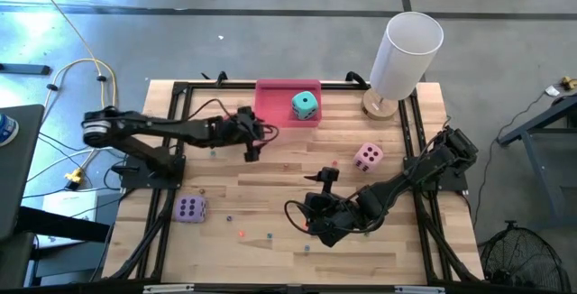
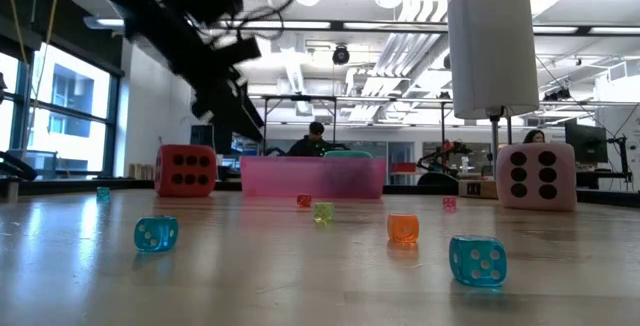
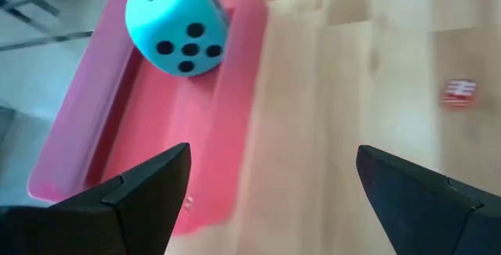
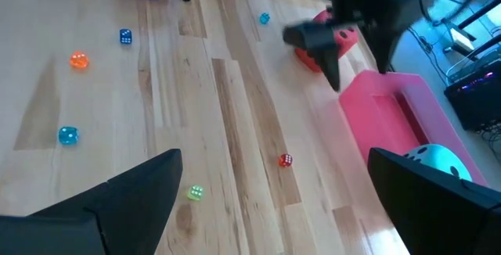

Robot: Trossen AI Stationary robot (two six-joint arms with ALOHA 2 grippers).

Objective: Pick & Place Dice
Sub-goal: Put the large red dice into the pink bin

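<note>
The left hand [image 1: 251, 146] hovered with its fingers spread and nothing in them, just beside the near left corner of the pink tray [image 1: 270, 114]. Inside the tray sat the teal die [image 1: 305, 105], close to the tray's right end. The red die [image 4: 333, 44] lay on the bench [image 1: 270, 186] under the left arm, next to the tray. The right hand [image 1: 326, 179] was also released and empty, raised over the middle of the bench. The pink die [image 1: 367, 156] rested to its right, near the white cylinder [image 1: 406, 50] standing at the back right corner. The purple die [image 1: 190, 208] lay well apart at the front left. Tiny coloured dice [image 2: 477, 259] were scattered across the bench's front half.
</note>
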